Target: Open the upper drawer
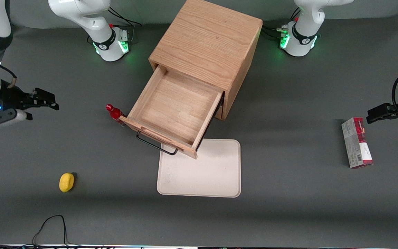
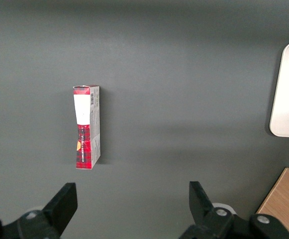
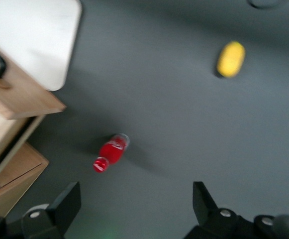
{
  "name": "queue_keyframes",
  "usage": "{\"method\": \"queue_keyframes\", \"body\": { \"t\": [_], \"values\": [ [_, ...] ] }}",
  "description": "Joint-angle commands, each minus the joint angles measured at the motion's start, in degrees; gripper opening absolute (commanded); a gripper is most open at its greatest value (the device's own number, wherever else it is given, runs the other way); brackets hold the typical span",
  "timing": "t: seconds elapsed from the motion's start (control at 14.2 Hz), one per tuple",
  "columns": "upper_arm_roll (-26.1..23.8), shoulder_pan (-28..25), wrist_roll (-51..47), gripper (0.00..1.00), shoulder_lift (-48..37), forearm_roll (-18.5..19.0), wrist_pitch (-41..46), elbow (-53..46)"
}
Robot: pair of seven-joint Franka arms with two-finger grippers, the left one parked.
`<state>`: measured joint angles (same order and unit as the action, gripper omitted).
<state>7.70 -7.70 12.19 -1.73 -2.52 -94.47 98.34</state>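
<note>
Tool [image 1: 41, 103] fingers spread, well apart from pulled-out upper drawer [image 1: 174, 109].

Dark grey matte table [image 1: 288, 207] w/ soft shadows, black cable [image 1: 52, 224] at edge

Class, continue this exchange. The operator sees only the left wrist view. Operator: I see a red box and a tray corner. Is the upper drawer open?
Observer: Yes, the upper drawer is pulled well out of the cabinet, its front over the tray's edge.
Operator: Where is the right hand?
Observer: The hand is open, apart from the handle, toward the working arm's end of the table.
Operator: Anything near the drawer?
Observer: A red bottle beside its front corner.
</note>
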Motion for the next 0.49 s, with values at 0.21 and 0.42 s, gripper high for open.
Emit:
{"method": "queue_keyframes", "body": {
  "t": [0.21, 0.42],
  "values": [
    [-2.2, -0.8, -8.2, 1.0, -13.0, 3.7, -3.9, 12.2],
    [-2.3, -0.8, -8.4, 1.0, -12.0, 3.7, -3.8, 11.0]
  ]
}}
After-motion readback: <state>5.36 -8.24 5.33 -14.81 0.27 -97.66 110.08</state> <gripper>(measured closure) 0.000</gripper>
